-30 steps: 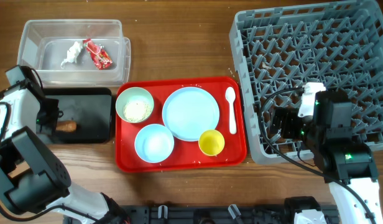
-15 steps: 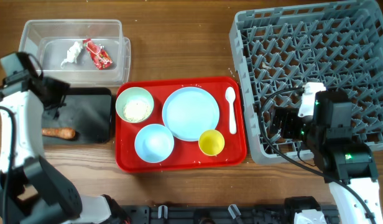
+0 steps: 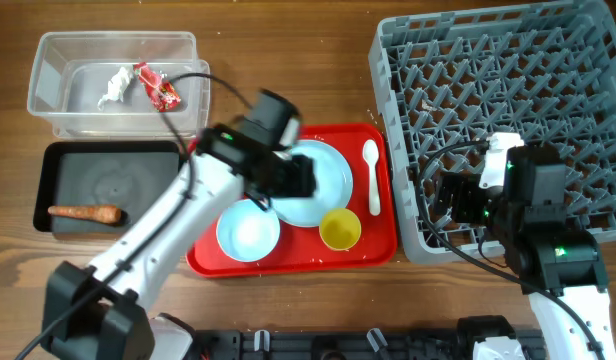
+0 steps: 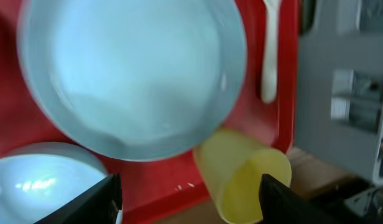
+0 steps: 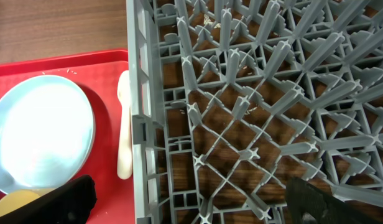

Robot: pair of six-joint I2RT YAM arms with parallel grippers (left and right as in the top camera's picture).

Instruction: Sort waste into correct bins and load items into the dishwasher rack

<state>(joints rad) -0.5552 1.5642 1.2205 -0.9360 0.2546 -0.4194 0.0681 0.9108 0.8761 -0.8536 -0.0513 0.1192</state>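
Over the red tray (image 3: 298,262), the left gripper (image 4: 190,186) hangs with its fingers spread wide and nothing between the pads. The small yellow cup (image 4: 244,180) stands just below the gap, and the light blue plate (image 4: 129,74) fills the wrist view above it. Cup, plate, light blue bowl (image 3: 248,230) and white spoon (image 3: 371,175) all sit on the tray, none yet in the grey dishwasher rack (image 3: 508,90).

The cup looks like thin, stiff plastic, light and smooth-walled. It is probably best pinched across the rim, one finger inside and one outside, since a squeeze on the round body could let it slip. The plate is flat and slick and offers only its raised edge.

Half a second ago the left arm was at the black tray-bin (image 3: 138,165) on the far left. It has since swung across to the dishes, leaving the brown sausage piece (image 3: 85,212) in that bin. The napkin (image 3: 113,88) and red wrapper (image 3: 158,90) lie unmoved in the clear tub (image 3: 48,60). The right gripper (image 5: 191,199) remains parked at the rack's edge, fully open and empty.
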